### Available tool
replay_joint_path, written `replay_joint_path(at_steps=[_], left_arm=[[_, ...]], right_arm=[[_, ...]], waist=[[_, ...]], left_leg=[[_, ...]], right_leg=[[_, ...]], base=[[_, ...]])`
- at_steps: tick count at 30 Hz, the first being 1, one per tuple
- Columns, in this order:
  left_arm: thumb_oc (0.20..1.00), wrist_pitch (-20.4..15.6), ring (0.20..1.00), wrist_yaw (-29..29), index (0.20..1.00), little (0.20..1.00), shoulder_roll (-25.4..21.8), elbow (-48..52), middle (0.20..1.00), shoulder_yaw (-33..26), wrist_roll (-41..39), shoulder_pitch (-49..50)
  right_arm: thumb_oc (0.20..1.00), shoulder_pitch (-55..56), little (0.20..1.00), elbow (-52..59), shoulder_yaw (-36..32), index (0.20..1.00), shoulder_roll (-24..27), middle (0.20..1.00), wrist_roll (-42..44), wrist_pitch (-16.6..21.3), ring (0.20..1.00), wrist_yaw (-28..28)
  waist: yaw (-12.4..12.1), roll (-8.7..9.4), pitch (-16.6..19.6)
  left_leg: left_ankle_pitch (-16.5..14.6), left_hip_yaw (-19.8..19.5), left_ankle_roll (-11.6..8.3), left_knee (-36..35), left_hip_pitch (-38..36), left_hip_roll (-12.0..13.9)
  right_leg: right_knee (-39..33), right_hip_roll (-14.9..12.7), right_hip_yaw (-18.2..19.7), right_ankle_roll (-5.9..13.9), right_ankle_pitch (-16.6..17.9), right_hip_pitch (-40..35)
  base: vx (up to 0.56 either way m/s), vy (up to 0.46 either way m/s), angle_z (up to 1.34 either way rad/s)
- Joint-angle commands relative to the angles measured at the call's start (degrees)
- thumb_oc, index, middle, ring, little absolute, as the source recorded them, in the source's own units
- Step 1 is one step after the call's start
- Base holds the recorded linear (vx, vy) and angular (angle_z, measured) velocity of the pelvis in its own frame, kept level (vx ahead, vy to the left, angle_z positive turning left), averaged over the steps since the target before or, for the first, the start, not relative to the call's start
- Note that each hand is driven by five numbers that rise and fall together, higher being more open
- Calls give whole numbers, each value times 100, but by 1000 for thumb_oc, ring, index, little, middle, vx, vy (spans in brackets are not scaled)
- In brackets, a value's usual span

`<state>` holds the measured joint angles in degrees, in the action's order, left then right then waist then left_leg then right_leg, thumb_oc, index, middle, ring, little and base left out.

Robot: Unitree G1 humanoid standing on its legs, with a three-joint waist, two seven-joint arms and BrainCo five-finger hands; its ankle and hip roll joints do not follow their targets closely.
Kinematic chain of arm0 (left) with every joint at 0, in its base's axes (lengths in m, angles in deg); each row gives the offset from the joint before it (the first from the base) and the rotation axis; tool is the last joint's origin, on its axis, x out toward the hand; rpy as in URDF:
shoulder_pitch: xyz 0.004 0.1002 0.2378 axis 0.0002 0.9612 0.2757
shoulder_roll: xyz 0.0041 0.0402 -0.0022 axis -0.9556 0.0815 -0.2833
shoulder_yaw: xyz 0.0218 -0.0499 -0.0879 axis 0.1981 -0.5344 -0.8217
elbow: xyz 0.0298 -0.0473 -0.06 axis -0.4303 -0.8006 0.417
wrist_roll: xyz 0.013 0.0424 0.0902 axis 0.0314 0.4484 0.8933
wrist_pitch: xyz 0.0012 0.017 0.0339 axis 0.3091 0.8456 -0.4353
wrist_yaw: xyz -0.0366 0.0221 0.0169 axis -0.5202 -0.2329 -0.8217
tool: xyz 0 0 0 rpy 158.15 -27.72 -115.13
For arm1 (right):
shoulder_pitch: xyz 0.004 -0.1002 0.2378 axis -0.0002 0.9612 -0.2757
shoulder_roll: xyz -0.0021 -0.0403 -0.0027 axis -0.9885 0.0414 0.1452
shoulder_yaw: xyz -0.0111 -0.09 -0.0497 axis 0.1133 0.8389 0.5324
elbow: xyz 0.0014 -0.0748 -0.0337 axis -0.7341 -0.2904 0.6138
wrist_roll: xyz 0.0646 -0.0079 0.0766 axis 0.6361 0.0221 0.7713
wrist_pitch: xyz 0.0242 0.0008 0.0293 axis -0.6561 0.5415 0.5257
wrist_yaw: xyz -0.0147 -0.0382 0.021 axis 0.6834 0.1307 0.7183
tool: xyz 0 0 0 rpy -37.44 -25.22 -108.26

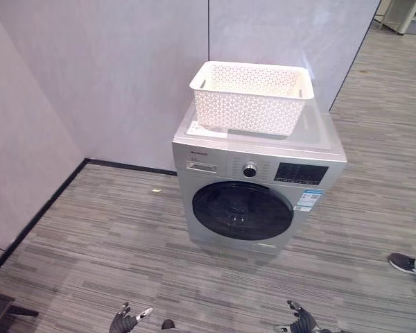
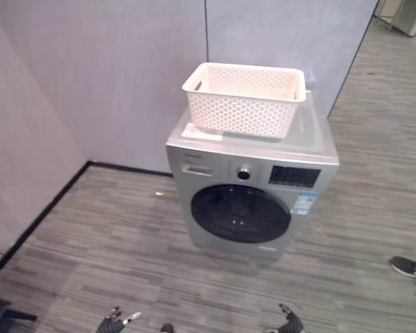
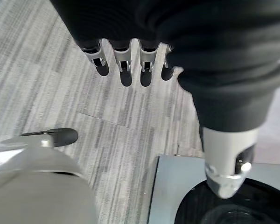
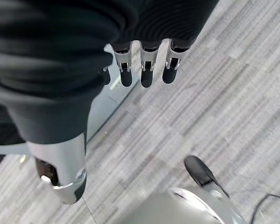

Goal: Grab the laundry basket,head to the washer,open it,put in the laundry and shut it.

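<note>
A white perforated laundry basket (image 1: 252, 97) stands on top of a silver front-loading washer (image 1: 256, 186) against the grey wall. The washer's round dark door (image 1: 241, 210) is closed. I cannot see any laundry inside the basket from here. My left hand (image 1: 127, 320) hangs low at the bottom of the eye views, well short of the washer, fingers straight and holding nothing. My right hand (image 1: 299, 321) hangs likewise on the other side, open and empty. The left wrist view shows the fingers (image 3: 126, 69) straight over the floor, with the washer's corner (image 3: 186, 186) beyond.
Grey striped floor (image 1: 111, 236) lies between me and the washer. Walls with a black baseboard (image 1: 48, 201) close the corner on the left. A person's shoe (image 1: 403, 263) rests on the floor at the right. A dark object (image 1: 0, 309) sits at the lower left.
</note>
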<state>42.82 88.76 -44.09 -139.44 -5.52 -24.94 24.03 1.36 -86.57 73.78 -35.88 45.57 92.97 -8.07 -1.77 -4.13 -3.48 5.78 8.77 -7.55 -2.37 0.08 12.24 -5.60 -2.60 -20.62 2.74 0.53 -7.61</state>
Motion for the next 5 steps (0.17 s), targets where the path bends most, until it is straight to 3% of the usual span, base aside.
replay_joint_path(at_steps=[1, 5], left_arm=[[1000, -67, 1000, 63, 1000, 1000, -193, -68, 1000, 61, -44, -168], [1000, -56, 1000, 47, 1000, 1000, -166, -73, 1000, 176, -21, -223]], right_arm=[[1000, -321, 1000, -197, -89, 1000, -50, 1000, 77, -3, 1000, -31], [1000, -360, 1000, -375, -94, 1000, -96, 1000, 98, -30, 1000, -36]], waist=[[33, 258, 64], [48, 271, 91]], left_leg=[[480, -123, 10, 322, 153, -64], [331, -138, 61, 314, 141, -132]], right_leg=[[283, -250, 231, 63, -401, 212], [291, -313, 213, 100, -368, 218]], base=[[-7, 93, 15], [0, 52, 11]])
